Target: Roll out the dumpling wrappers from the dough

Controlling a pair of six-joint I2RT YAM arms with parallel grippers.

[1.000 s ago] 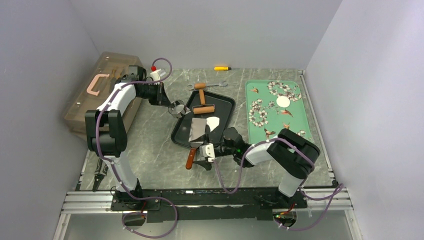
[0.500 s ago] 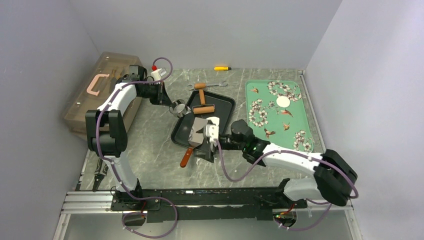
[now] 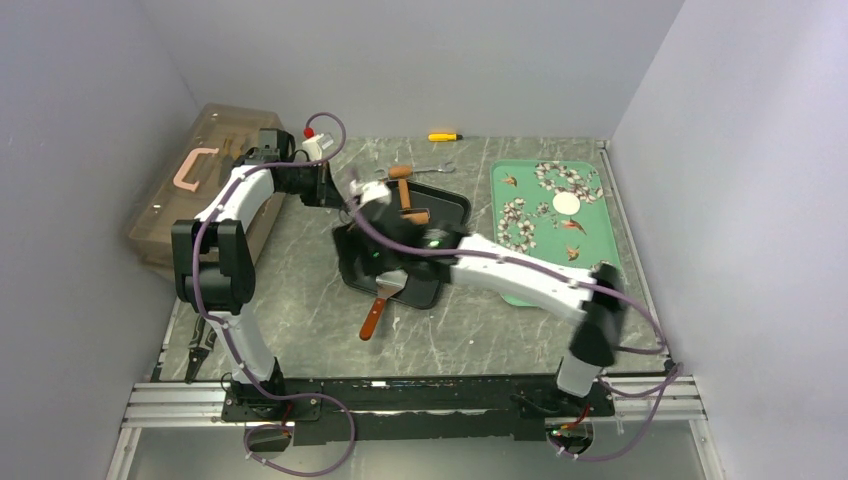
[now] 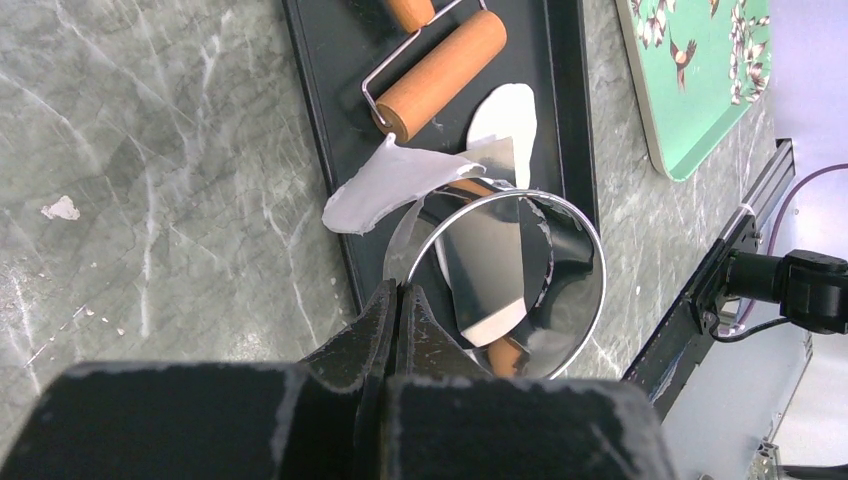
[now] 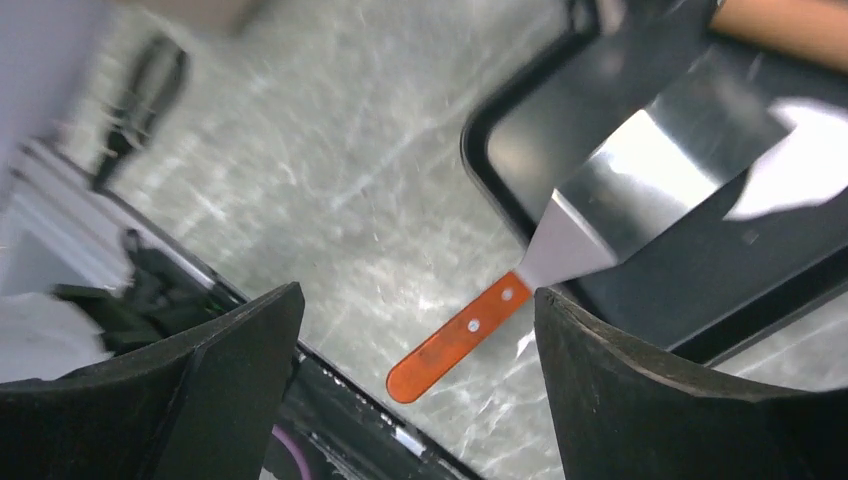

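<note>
White dough (image 4: 505, 115) lies flat in the black tray (image 4: 335, 70), at 5 o'clock of the wooden roller (image 4: 440, 75). A torn scrap (image 4: 385, 185) clings to the ring cutter (image 4: 580, 290), and the left gripper (image 4: 400, 305) pinches that ring tight. One round wrapper (image 3: 566, 203) sits on the green tray (image 3: 585, 240), at 3 o'clock of the black one. The right gripper (image 5: 415, 300) is spread wide, holding nothing, above the spatula (image 5: 640, 190).

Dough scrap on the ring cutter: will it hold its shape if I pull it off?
Probably not. The dough scrap drapes limply over the rim of the ring cutter, so it looks floppy. It seems thin and clings there, so it is likely sticky and apt to tear.
</note>
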